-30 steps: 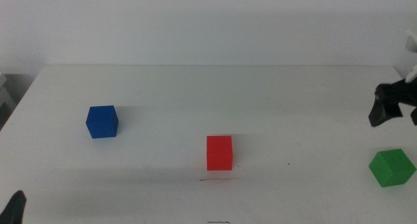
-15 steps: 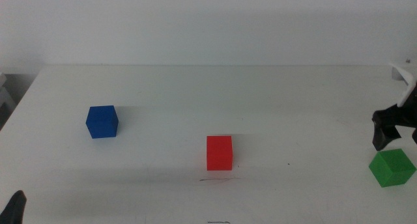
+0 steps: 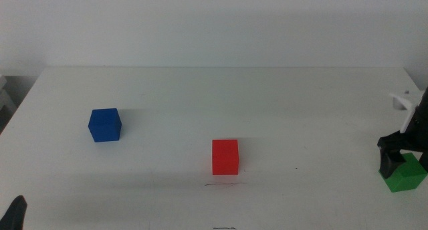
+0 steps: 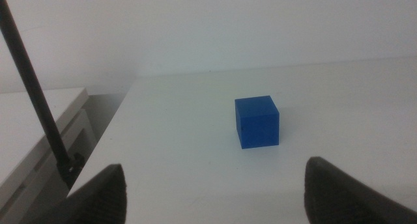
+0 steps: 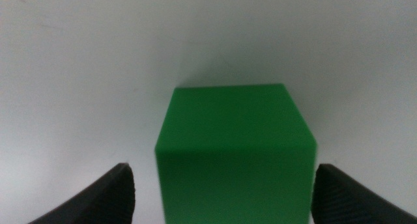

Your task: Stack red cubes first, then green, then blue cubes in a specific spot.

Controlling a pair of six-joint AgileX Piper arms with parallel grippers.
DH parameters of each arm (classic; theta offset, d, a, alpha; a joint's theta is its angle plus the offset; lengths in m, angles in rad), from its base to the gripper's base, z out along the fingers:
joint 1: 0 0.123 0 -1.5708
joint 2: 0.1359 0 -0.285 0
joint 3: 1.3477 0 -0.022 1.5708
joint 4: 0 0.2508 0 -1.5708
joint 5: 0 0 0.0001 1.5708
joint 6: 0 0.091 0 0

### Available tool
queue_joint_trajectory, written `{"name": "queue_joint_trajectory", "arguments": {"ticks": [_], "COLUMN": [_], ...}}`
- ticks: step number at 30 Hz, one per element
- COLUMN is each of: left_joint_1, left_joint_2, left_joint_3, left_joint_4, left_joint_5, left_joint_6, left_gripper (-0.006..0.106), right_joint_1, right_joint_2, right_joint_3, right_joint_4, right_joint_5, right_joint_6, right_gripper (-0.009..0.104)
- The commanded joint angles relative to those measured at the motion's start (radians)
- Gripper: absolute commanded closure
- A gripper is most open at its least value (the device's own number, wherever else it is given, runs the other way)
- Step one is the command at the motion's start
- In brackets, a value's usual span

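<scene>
The red cube (image 3: 225,156) sits on the white table near the middle front, just behind a short thin dark line (image 3: 224,184). The blue cube (image 3: 105,125) stands at the left and also shows in the left wrist view (image 4: 257,122). The green cube (image 3: 408,178) lies at the far right edge. My right gripper (image 3: 403,164) is down over it, open, with the green cube (image 5: 234,152) between the jaws and apart from both. My left gripper (image 4: 221,204) is open and empty, and waits at the bottom left corner (image 3: 17,213).
The table's left edge (image 4: 104,146) drops off beside a thin dark rod (image 4: 36,94). A second short dark mark (image 3: 224,228) lies at the front edge. The right arm's white wrist part (image 3: 401,99) shows at the right edge.
My right gripper has come down and forward from above the right edge onto the green cube, so its jaws now stand on either side of it. The cubes and the left gripper have not moved.
</scene>
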Motion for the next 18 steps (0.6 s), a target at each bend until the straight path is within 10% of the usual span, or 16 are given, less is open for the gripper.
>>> {"name": "queue_joint_trajectory", "arguments": {"ticks": [1,8,18], "left_joint_1": [0.000,0.000,0.000], "left_joint_2": [-0.026,-0.026,-0.026], "left_joint_3": [-0.003,-0.003,-0.003], "left_joint_4": [-0.004,-0.004,-0.004], "left_joint_5": [-0.074,-0.074,-0.074], "left_joint_6": [-0.008,-0.008,-0.008], "left_gripper": [0.007,0.007,0.007], "right_joint_1": [-0.008,0.011,0.362], "right_joint_2": [-0.019,-0.024,-0.120], "right_joint_3": [-0.019,-0.030,-0.316], "right_joint_4": [-0.012,-0.023,-0.048], "right_joint_5": [-0.008,-0.019,0.198], "right_joint_6": [-0.012,0.089,0.540], "right_gripper": [0.022,0.094,0.096]}}
